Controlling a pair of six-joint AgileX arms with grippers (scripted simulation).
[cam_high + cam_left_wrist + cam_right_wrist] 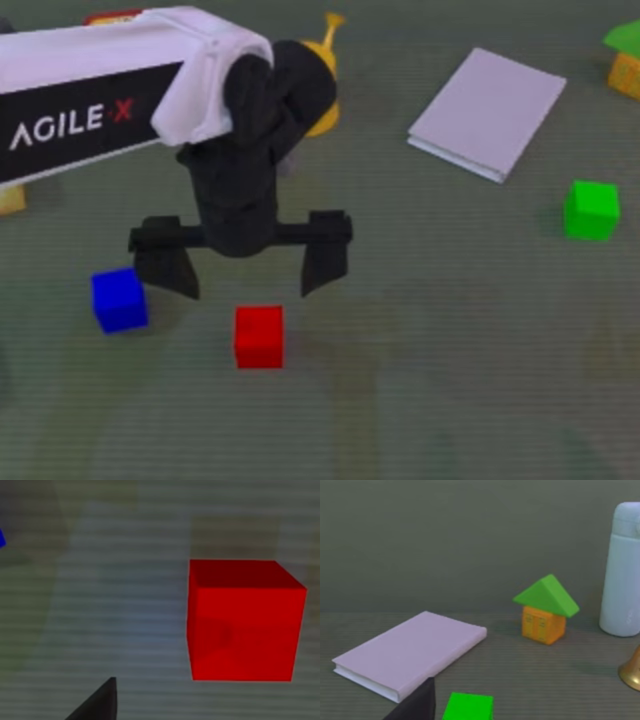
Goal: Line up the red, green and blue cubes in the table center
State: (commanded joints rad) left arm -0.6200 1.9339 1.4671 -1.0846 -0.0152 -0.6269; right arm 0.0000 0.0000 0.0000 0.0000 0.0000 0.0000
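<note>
Left end effector [250, 270] wide open, empty, hovering just behind red cube [259, 337]; blue cube [119, 299] beside it, green cube [591, 210] well apart, none aligned yet.

1. The bench [470, 380] is a matte olive-grey surface with faint yellowish blotches.
2. The red cube [259, 337] sits near the middle, resting flat.
3. The blue cube [119, 299] lies to its left, apart from it.
4. The green cube [591, 210] stands well apart on the right side.
5. A pale lilac book [488, 113] lies flat toward the far right.
6. An orange block with a green roof [544, 611] stands at the far right corner, beyond the book.
7. A pale blue bottle [621, 570] stands upright near that block.
8. A brass-coloured bell [632, 671] rests close to the bottle.
</note>
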